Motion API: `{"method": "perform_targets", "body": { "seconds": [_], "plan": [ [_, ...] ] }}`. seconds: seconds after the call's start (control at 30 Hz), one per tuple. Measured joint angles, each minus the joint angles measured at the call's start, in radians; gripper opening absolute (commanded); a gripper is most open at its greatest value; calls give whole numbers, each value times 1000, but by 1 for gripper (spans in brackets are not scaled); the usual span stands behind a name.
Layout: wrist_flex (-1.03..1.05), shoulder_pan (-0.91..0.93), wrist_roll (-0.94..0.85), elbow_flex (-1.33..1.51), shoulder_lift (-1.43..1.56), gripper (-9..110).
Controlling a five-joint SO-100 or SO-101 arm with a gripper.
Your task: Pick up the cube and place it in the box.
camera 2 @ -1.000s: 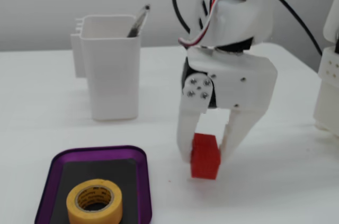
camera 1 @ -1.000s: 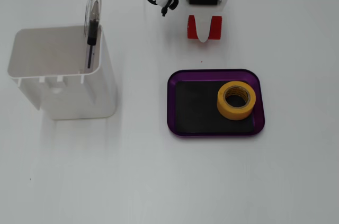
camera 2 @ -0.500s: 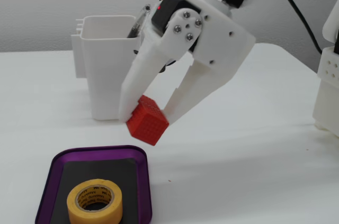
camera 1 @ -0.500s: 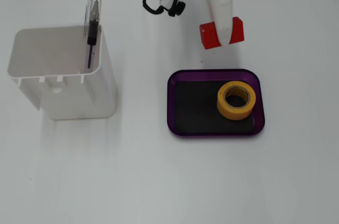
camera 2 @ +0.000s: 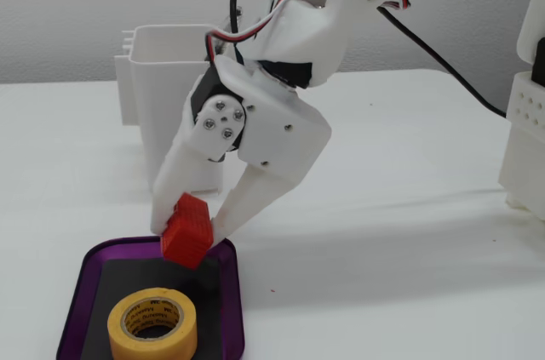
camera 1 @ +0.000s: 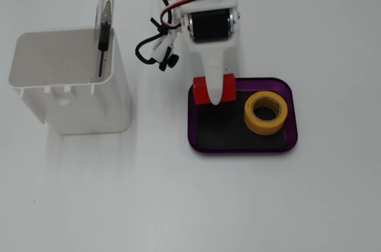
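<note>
White arm bent low, pincer (camera 2: 194, 232) pointing down, fingers clamped w/ load between.

One camera looks straight down; another faces the box (camera 2: 228, 292) low, close.

We see the white 2-finger gripper (camera 2: 192, 237) clamped on the small ridged red cube (camera 2: 187, 241), held tilted just above the far edge of the shallow purple tray (camera 2: 230, 309) with its black floor. A yellow tape roll (camera 2: 152, 324) lies inside. A tall white plastic container (camera 2: 162, 71) stands behind.
</note>
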Motion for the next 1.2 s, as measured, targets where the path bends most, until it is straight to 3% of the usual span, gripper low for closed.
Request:
{"method": "perform_targets", "body": {
  "seconds": [0.37, 0.63, 0.9, 1.2],
  "plan": [
    [0, 0, 0, 0, -15, 0],
    [8, 2, 0, 0, -15, 16],
    [210, 8, 6, -89, 28, 19],
    [471, 5, 15, -133, 394, 18]
  ]
}}
